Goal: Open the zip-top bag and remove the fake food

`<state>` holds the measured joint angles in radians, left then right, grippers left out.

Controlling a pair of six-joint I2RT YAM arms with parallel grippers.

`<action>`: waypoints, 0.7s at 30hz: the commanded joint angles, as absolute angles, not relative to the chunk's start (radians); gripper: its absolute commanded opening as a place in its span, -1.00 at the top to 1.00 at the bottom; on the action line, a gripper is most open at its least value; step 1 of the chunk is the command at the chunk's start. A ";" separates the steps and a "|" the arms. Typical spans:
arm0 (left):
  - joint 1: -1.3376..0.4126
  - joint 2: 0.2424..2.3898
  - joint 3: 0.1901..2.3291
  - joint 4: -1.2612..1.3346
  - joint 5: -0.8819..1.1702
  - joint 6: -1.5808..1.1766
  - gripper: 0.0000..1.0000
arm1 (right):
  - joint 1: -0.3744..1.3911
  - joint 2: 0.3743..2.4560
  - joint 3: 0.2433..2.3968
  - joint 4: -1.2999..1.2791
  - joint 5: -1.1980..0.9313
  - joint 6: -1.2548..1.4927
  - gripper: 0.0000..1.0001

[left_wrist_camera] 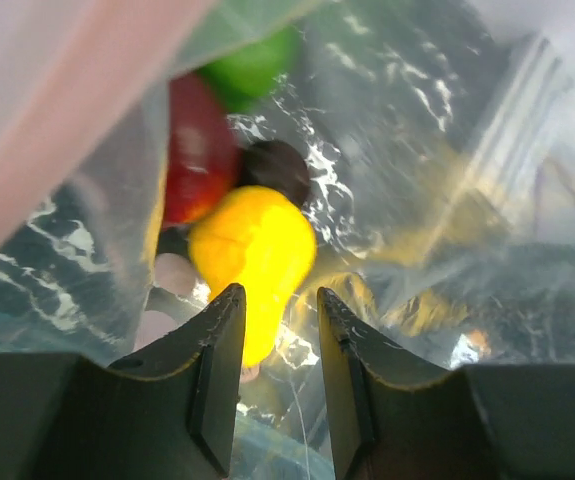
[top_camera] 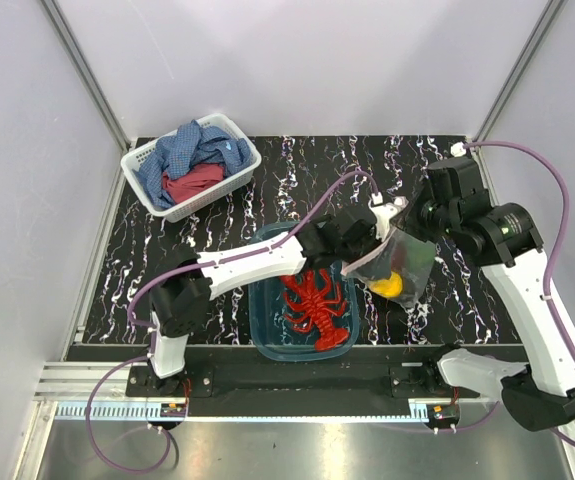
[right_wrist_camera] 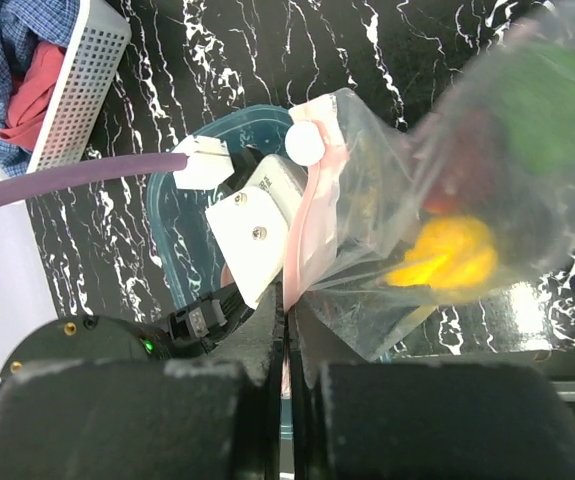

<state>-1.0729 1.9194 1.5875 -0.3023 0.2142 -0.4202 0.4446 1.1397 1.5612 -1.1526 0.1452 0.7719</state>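
The zip-top bag [top_camera: 399,262] hangs above the table, right of the teal tub. My right gripper [right_wrist_camera: 289,305] is shut on its pink zip strip [right_wrist_camera: 307,240] and holds it up; it shows in the top view [top_camera: 403,214]. My left gripper [left_wrist_camera: 279,300] is open, reaching into the bag's mouth [top_camera: 365,256]. The yellow fruit [left_wrist_camera: 252,255] lies just past its fingertips, its lower end between them. Behind it are the dark red fruit [left_wrist_camera: 199,150], the green pepper [left_wrist_camera: 252,65] and the small dark round piece [left_wrist_camera: 277,170]. The red lobster [top_camera: 315,305] lies in the tub.
The teal tub [top_camera: 267,335] stands at the front centre under my left arm. A white basket [top_camera: 157,205] with blue and red cloths stands at the back left. Grey walls enclose the black marbled table [top_camera: 367,165].
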 commanded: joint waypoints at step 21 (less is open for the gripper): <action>-1.114 2.178 1.638 -0.261 0.250 -0.465 -0.02 | 0.426 0.989 1.423 -1.094 0.069 0.856 1.00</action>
<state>-1.1240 2.1155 1.6428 -0.2520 0.1925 -0.4091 0.4232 0.9993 1.3373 -1.1564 0.1246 0.8310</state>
